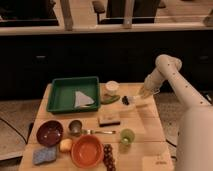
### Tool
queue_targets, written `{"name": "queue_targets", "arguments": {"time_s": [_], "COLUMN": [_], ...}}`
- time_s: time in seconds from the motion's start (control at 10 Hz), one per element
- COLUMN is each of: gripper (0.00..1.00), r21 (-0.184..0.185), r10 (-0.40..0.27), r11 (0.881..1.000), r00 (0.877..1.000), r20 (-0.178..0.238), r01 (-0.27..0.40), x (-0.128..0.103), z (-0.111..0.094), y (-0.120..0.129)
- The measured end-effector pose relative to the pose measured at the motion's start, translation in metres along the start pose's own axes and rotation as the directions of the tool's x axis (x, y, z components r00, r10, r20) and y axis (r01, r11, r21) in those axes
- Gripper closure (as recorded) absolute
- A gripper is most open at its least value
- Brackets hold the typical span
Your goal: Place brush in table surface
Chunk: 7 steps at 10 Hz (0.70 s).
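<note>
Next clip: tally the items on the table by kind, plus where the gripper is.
Bowls: 2, dark red and orange
Cups: 3, white, metal, green
Tray: 1
Brush: 1
Sponge: 1
Block: 1
Utensil: 1
Grapes: 1 bunch
Orange fruit: 1
Cucumber: 1
Total: at least 13
The gripper is above the table's right side, holding the brush.
</note>
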Motion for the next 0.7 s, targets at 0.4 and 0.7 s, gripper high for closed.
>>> {"name": "queue_targets", "arguments": {"time_s": [0.4, 0.7], "gripper": [1.0, 1.0], "r21": [-0.028, -0.05], "r10": [-0.057, -0.068], "r11": [0.998, 0.996], "r00": [0.998, 0.997], "r20": [0.02, 0.026], "r01": [0.058, 0.069], "x": [-0.024, -0.024], "z": [-0.027, -0.029], "y": [-0.003, -0.004]}}
